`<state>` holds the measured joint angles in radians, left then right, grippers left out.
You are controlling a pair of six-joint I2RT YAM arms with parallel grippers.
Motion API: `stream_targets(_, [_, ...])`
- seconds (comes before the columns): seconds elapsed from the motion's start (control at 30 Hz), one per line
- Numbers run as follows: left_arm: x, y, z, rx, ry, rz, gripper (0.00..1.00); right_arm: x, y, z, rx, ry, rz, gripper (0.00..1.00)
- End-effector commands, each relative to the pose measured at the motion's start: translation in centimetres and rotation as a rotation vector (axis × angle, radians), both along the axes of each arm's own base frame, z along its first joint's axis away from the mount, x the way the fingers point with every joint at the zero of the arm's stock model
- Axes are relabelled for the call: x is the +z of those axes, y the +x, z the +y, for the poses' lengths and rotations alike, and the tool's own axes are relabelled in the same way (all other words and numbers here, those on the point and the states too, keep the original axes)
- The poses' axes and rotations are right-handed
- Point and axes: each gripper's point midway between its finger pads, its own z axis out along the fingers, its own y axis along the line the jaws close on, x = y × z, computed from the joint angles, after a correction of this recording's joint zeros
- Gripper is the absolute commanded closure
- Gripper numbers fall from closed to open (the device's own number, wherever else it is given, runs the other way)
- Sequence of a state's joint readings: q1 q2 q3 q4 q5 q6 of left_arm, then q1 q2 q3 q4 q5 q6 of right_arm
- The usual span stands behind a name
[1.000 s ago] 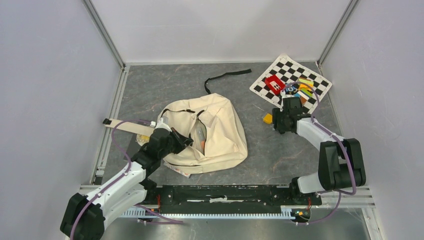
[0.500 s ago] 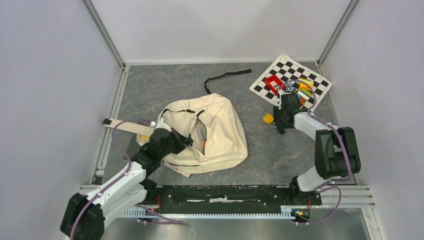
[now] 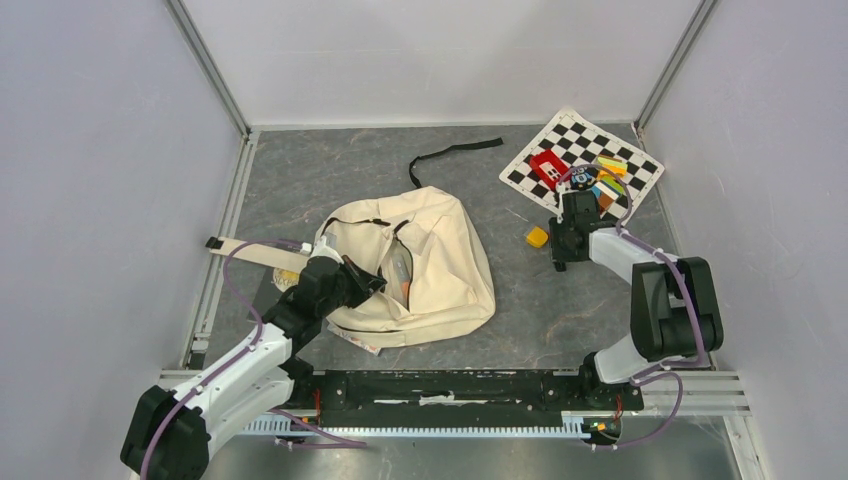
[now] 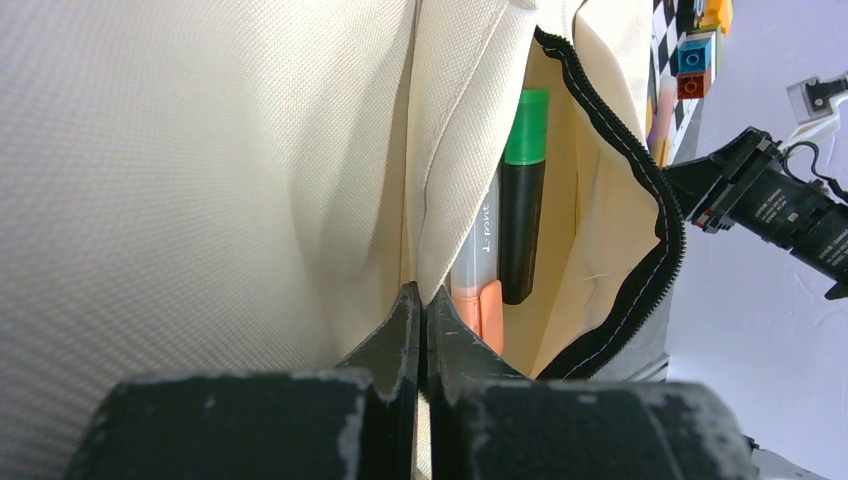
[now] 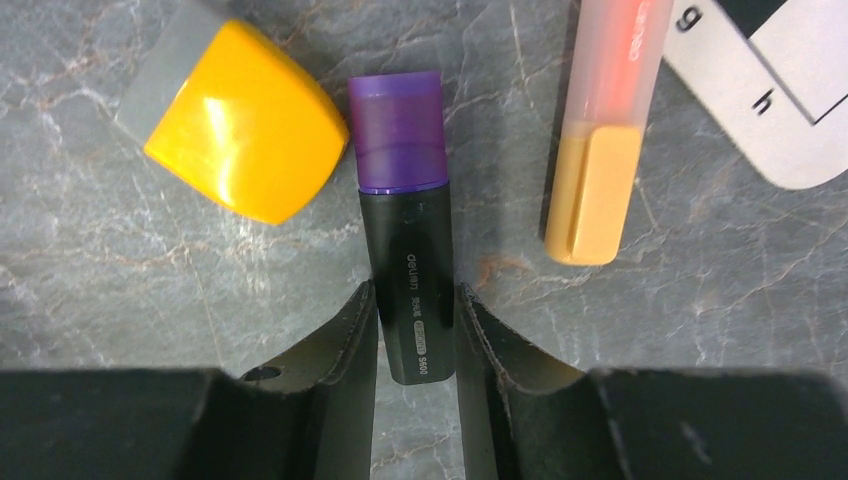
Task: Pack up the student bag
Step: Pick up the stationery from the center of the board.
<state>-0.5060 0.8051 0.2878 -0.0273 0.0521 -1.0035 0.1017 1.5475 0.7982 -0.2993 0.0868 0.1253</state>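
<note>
Surface: grey marbled tabletop (image 3: 330, 170) between pale walls.
Bag: one large cream canvas backpack (image 3: 440, 260) with black zips, lying flat on the table, around and ahead of the left jaws, well apart from the right jaws.
Left gripper (image 4: 421, 305): jaws pressed together, pinching a fold of cream canvas at the open pocket's mouth.
Pocket, left wrist view only: two pens just beyond the jaw tips, one green-capped black highlighter (image 4: 522, 200) and one grey-barrelled pen with a pale orange cap (image 4: 478, 250); white lettering on the grey barrel, not surely readable.
Right gripper (image 5: 415, 295): jaws astride the barrel of one purple-capped black highlighter (image 5: 405, 200), close against both sides; firm squeeze or not, cannot tell.
Ahead of the right jaws: one yellow rounded plastic piece (image 5: 245, 135) to the left, one translucent pen with an orange cap (image 5: 600, 130) to the right, both apart from the fingers.
Writing, right wrist view only: "deli" and "S600" on the clasped barrel.
One black-and-white checkerboard card (image 3: 560, 150) beyond the right jaws; top view only: one loose black strap (image 3: 455, 152) beyond the bag.
</note>
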Motion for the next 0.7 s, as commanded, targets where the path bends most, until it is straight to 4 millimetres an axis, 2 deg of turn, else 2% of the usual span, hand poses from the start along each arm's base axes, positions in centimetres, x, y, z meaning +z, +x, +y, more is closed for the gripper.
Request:
stream_targets(0.0, [-0.7,-0.5,-0.1,0.006,-0.017,0.035,0.98,-0.1,-1.6,1.0,0.007,0.072,0.009,0.73])
stream_targets(0.1, [-0.7,-0.4,-0.1,0.006,-0.018,0.036,0.98,-0.2,-1.6,1.0,0.006,0.072,0.011,0.73])
stream_targets(0.3, [-0.6,-0.6,-0.1,0.008,-0.024,0.035,0.98,-1.4,-1.8,0.8,-0.001,0.055,0.046,0.64])
stream_targets(0.4, [-0.7,-0.6,0.0,0.012,-0.024,0.035,0.98,-1.8,-2.2,0.5,-0.006,0.042,0.06,0.64])
stream_targets(0.53, [-0.6,-0.6,-0.1,0.009,-0.031,0.034,0.98,-1.2,-2.1,0.3,-0.011,0.036,0.039,0.74])
stream_targets(0.67, [-0.4,-0.5,-0.1,0.01,-0.032,0.031,0.98,0.6,-1.4,0.2,-0.017,0.031,-0.008,0.89])
